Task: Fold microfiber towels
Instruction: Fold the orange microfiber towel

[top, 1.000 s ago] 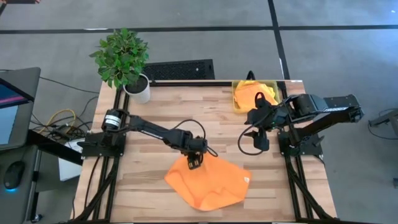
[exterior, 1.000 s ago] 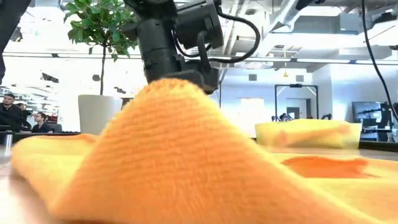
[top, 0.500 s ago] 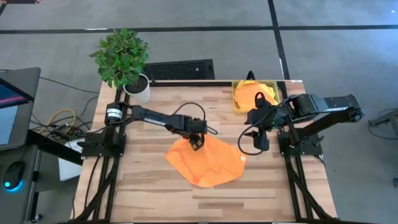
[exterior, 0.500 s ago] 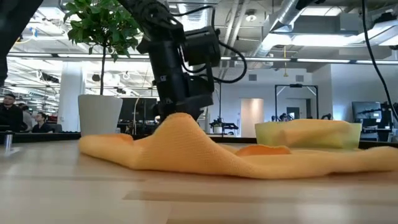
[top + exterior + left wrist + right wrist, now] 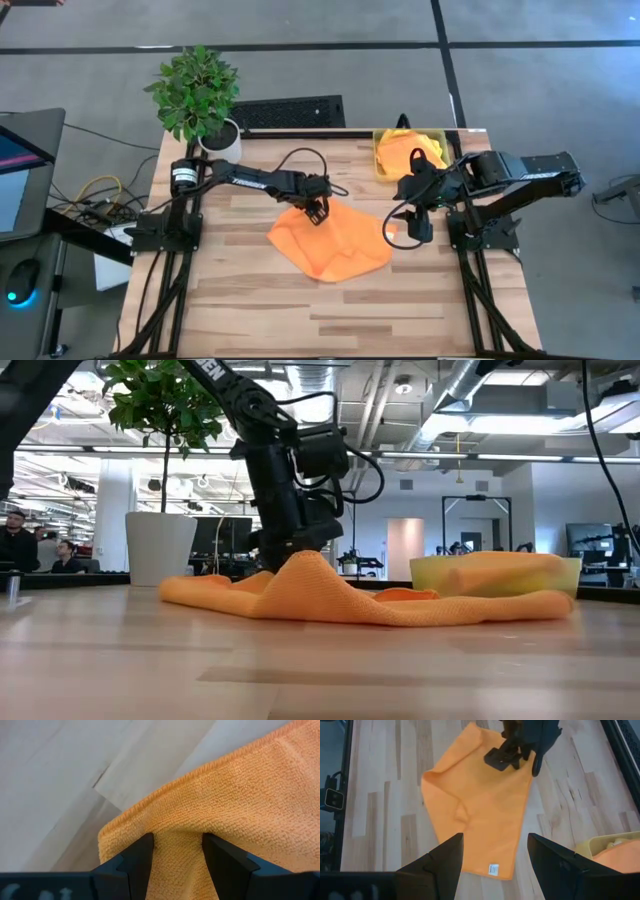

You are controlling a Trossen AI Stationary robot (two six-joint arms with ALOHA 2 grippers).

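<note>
Behind the light wooden table [image 5: 240, 290] stretches an open workshop floor, with a potted plant [image 5: 200, 95] at the far left corner and a translucent yellow bin [image 5: 408, 152] at the far right corner holding more cloths. One orange microfiber towel [image 5: 335, 245] lies rumpled near the table's middle, one side doubled over in soft ridges and its small white label [image 5: 493, 868] showing at the edge toward the right arm. The left gripper [image 5: 318, 211] is down on the towel's far edge, its fingers [image 5: 139, 856] open astride a raised ridge of cloth just behind the hem, as the left wrist view shows. The right gripper [image 5: 418, 228] hangs beside the towel toward the bin, jaws spread and empty. Doing this step well, I judge, means keeping the left gripper firm and low while the cloth is drawn taut and flat, since the bunched side needs smoothing before any clean fold; a free corner for the right gripper would help align the edges.
</note>
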